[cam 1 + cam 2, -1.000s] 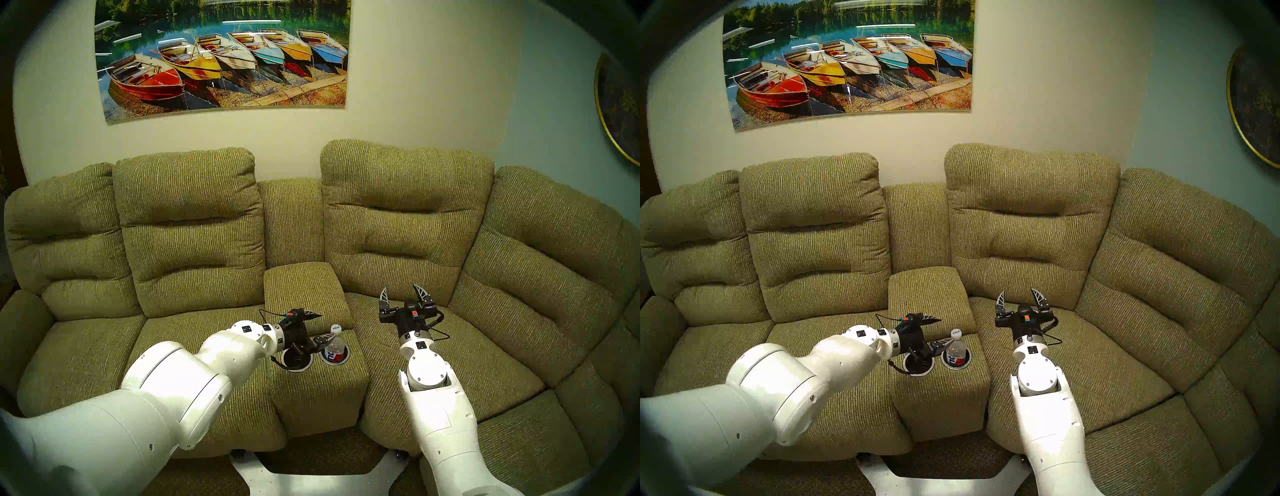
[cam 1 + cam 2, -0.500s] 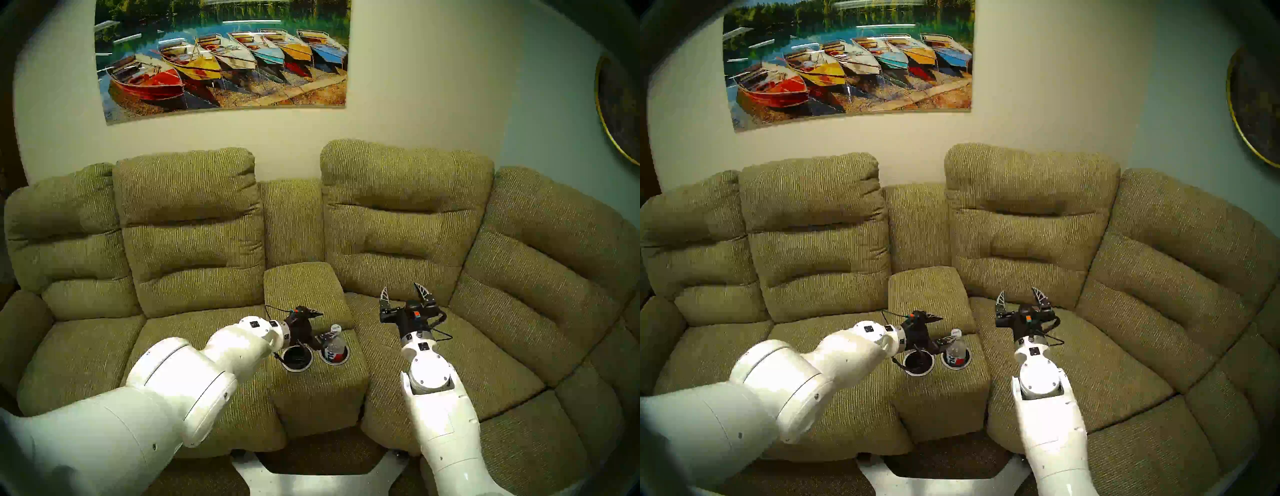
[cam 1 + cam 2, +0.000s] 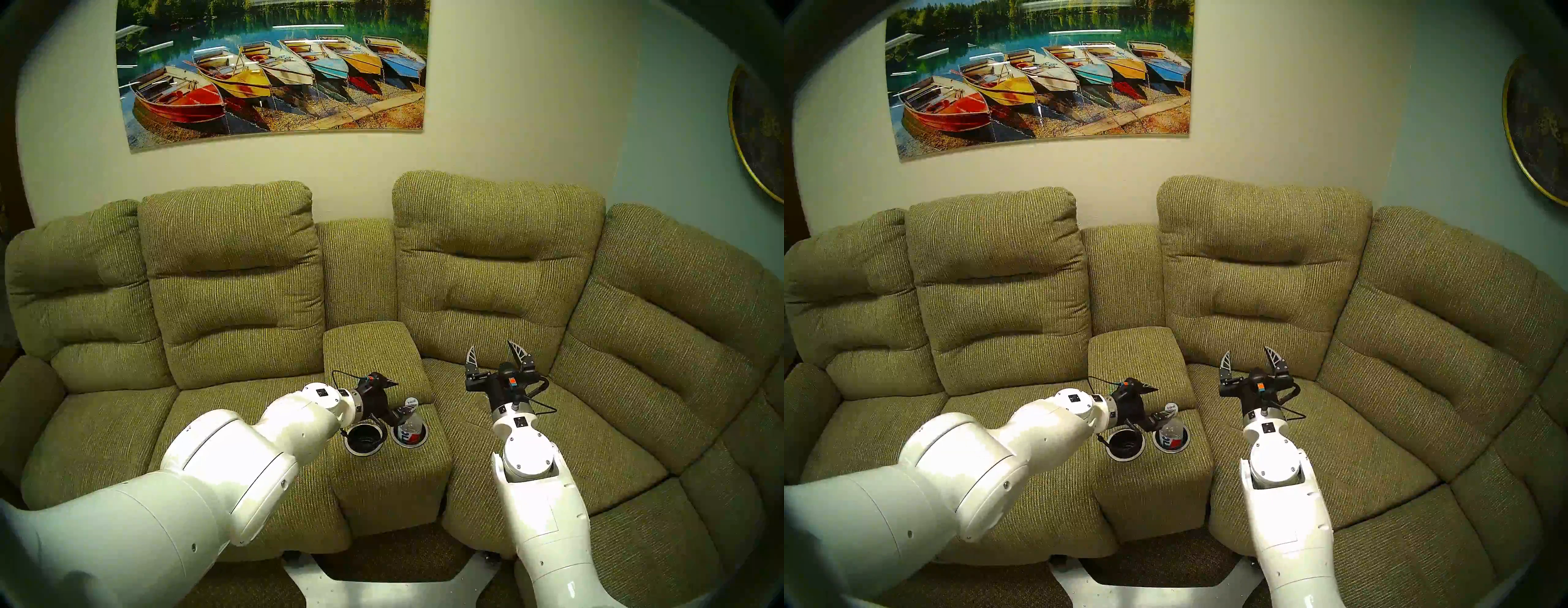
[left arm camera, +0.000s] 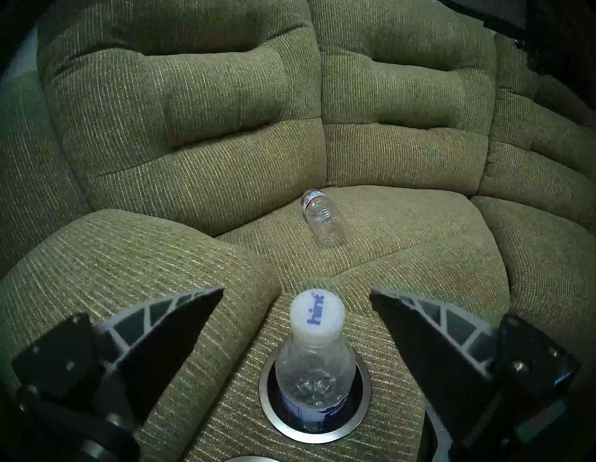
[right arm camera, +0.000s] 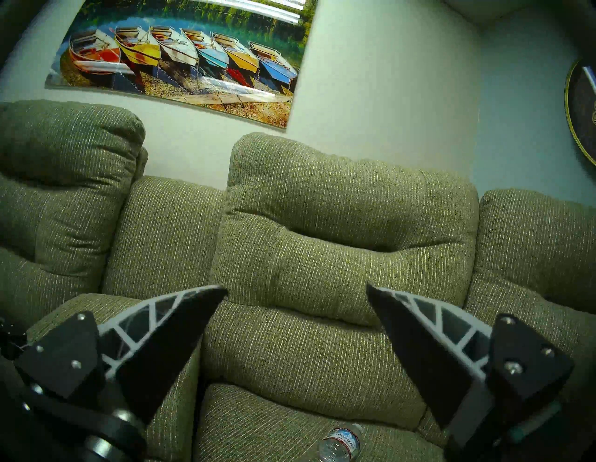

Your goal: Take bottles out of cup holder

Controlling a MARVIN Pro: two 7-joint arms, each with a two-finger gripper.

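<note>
Silver-rimmed, the round black cup holder well (image 4: 314, 434) on the right of the olive-green fabric console (image 3: 384, 471) holds the clear plastic bottle with the white "hint" cap (image 4: 314, 364), upright, its long axis vertical. The left end effector (image 4: 296, 298) is spread wide open around that bottle: the cap sits between the two fingers, just ahead of them, touching neither. It is by far the nearer arm, so the grasp looks like its job. The other well (image 3: 364, 439), left of the bottle's, is empty. Above the bottle is free air for a straight lift. Farther right of the console, the crinkled clear bottle with a pale label (image 4: 322, 217) lies on its side on the seat cushion. The right end effector (image 3: 494, 358) hovers above that seat, open and empty.
</note>
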